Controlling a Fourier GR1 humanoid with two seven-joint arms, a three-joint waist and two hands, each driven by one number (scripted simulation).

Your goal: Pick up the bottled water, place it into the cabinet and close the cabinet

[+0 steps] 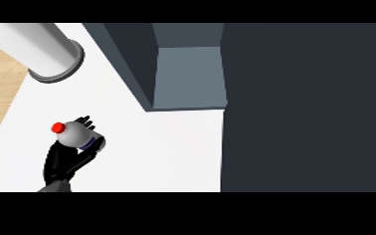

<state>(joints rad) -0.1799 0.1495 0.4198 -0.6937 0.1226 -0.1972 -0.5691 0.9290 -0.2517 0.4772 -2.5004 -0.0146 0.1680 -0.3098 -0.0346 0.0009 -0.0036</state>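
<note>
Bottled water [72, 134], pale grey with a red cap, sits in a black hand [67, 158] near the white surface's [169, 149] left edge, the fingers [85, 122] curled around its body. Toward the far edge, the dark cabinet [294, 104] stands open, its door [121, 62] swung outward. A white cylinder [44, 50] lies at the far left corner.

One hand [64, 160] shows, at the head view's lower left. It is glossy black throughout, built of slender, segmented fingers [86, 122] with narrow, tapering tips, joined to a long, narrow palm. Faint highlights run along the edges of its segments. Below it, at the wrist, a small piece of matte grey forearm [53, 187] meets the black.
</note>
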